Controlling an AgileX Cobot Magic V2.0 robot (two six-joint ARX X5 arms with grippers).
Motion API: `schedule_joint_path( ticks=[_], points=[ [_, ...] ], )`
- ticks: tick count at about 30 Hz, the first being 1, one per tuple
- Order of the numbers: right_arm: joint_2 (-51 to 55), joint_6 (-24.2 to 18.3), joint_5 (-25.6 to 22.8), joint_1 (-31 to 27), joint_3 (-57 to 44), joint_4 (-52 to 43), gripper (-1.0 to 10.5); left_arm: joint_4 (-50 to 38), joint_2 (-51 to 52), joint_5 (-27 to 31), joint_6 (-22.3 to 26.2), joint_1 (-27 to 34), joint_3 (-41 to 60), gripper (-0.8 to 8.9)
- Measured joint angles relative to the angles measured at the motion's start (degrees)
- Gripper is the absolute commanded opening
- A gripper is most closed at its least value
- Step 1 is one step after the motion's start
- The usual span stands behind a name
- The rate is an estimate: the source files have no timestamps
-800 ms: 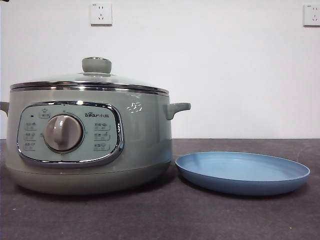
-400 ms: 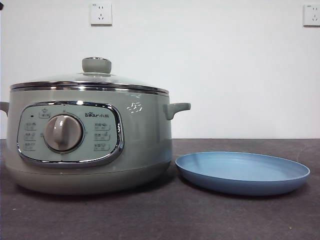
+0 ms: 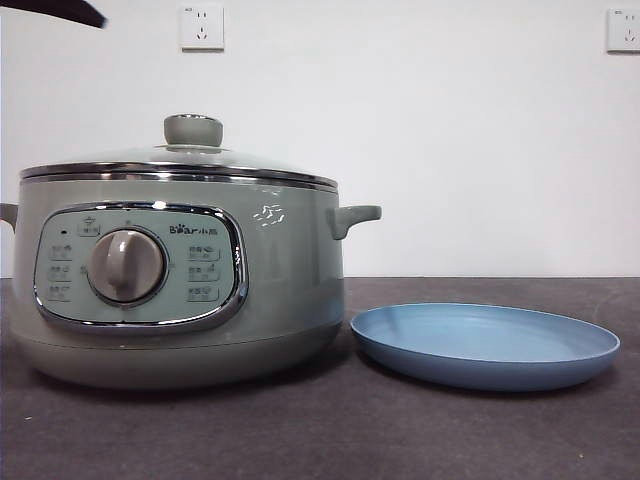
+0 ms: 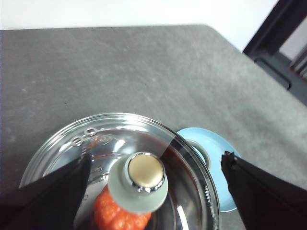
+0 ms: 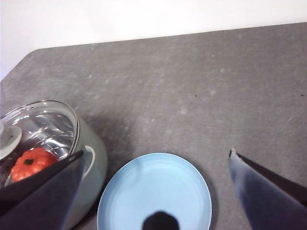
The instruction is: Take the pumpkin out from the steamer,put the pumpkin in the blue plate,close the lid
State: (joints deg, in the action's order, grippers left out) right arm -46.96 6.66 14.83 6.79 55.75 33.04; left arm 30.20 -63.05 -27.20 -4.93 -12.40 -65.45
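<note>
- Far left, high over the scene, the left pincer [image 4: 153, 191] hangs spread wide, its two black jaws flanking the lid's knob [image 4: 145, 172] from above and gripping nothing; in the front view only a black tip [image 3: 60, 12] shows at the top corner.
- Below it sits the steamer [image 3: 180, 280], sage green, on the dark counter [image 3: 400, 430], dial and chrome panel facing us.
- The lid [image 3: 180, 160] is seated on the pot's rim, closed, knob upright on top.
- Through the glass there's the pumpkin [image 5: 32, 163], orange-red with a dark stem, down inside the pot under the lid.
- Just right of the pot, close but not quite touching, lies the blue plate [image 3: 485, 345], flat on the counter and bare.
- Up over the plate, the right pincer [image 5: 153, 191] is released too, jaws far apart, nothing between them, touching nothing.
</note>
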Motion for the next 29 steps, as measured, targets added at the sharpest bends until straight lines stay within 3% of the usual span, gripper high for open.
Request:
schedule_joint_path(
  ticks=[15, 25, 29],
  points=[
    [0.00, 0.20, -0.02, 0.00, 0.00, 3.41, 5.0, 1.42, -14.99, 13.07, 5.20, -10.47, -3.65, 4.58],
    [0.00, 0.35, -0.02, 0.00, 0.00, 3.76, 5.0, 3.87, -17.66, 16.74, 6.93, -12.68, -3.65, 4.50],
    [-0.02, 0.39, 0.00, 0.00, 0.00, 3.78, 5.0, 4.35, -17.66, 18.05, 7.37, -12.79, -3.65, 2.55]
  ],
)
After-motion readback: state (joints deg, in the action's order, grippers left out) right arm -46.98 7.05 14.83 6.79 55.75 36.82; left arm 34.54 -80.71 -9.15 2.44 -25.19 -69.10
